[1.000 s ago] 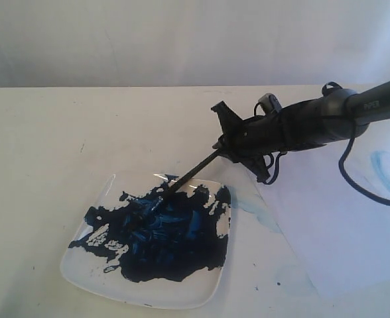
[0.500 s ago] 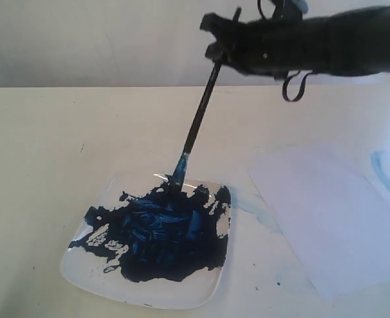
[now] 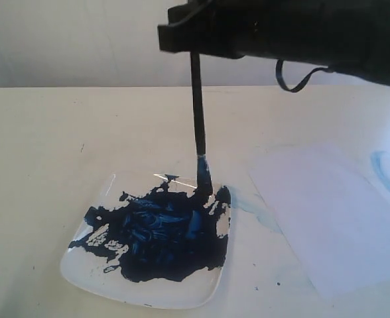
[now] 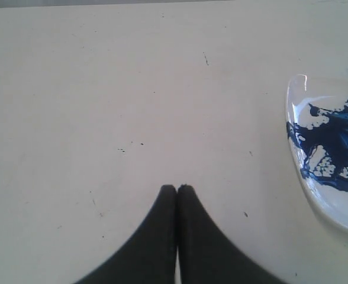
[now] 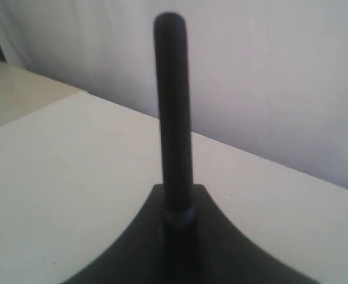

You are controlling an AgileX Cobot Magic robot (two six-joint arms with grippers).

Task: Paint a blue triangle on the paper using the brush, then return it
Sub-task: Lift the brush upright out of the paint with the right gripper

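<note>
Pale table [image 3: 49, 132], bare on the left. White paper [image 3: 327, 218] lies flat on the right, just beside the plate, with a faint light-blue smear [image 3: 389, 173] at its far right edge. Square white plate [image 3: 82, 270] front centre, mostly covered in dark blue paint [image 3: 162, 238]. Right gripper [image 3: 182, 38] up high, clamped on the brush [image 3: 197, 112]; the brush hangs near upright, blue tip at the paint's far edge, contact unclear. Left gripper [image 4: 177, 190] jaws pressed together, empty, over table near the plate
</note>
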